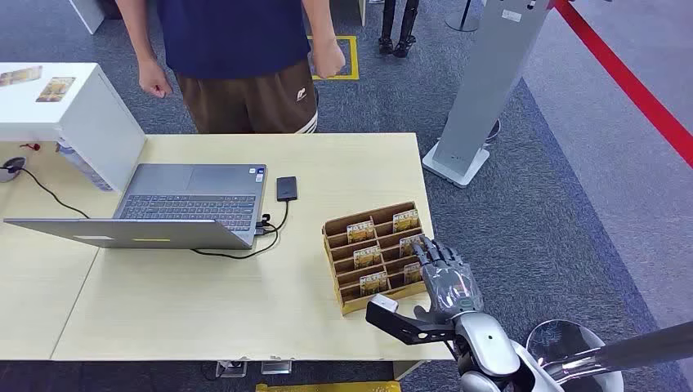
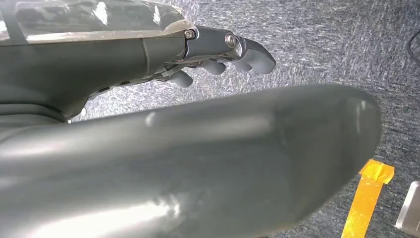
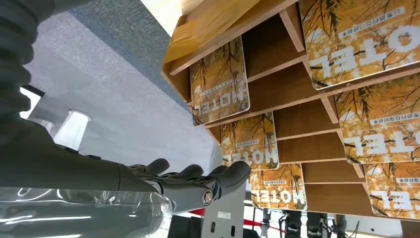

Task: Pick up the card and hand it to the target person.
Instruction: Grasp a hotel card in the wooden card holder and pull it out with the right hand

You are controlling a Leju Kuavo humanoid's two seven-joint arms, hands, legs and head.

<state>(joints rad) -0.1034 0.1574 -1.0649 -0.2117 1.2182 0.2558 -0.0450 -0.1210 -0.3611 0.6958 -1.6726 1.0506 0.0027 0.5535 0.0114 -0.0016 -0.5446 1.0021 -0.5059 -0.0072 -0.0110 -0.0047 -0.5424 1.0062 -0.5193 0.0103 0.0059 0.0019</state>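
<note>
A wooden card rack (image 1: 345,300) stands at the table's right front corner and holds several yellow hotel cards (image 1: 360,231). My right hand (image 1: 448,278) lies at the rack's right side, fingers stretched out and apart, holding nothing. Its fingertips (image 1: 425,245) reach the right column, at a card (image 1: 409,245) in the second row. The right wrist view has the dark fingers (image 3: 198,179) just short of the cards (image 3: 220,82) in their slots. My left hand (image 2: 218,54) hangs over the carpet and holds nothing. The person (image 1: 237,49) stands across the table, both fists at their sides.
An open laptop (image 1: 188,204) with a cable and a black drive (image 1: 286,188) sits left of the rack. A white box (image 1: 65,106) stands at the far left. A grey pillar stand (image 1: 490,73) is on the carpet to the right. Yellow tape (image 2: 366,198) marks the floor.
</note>
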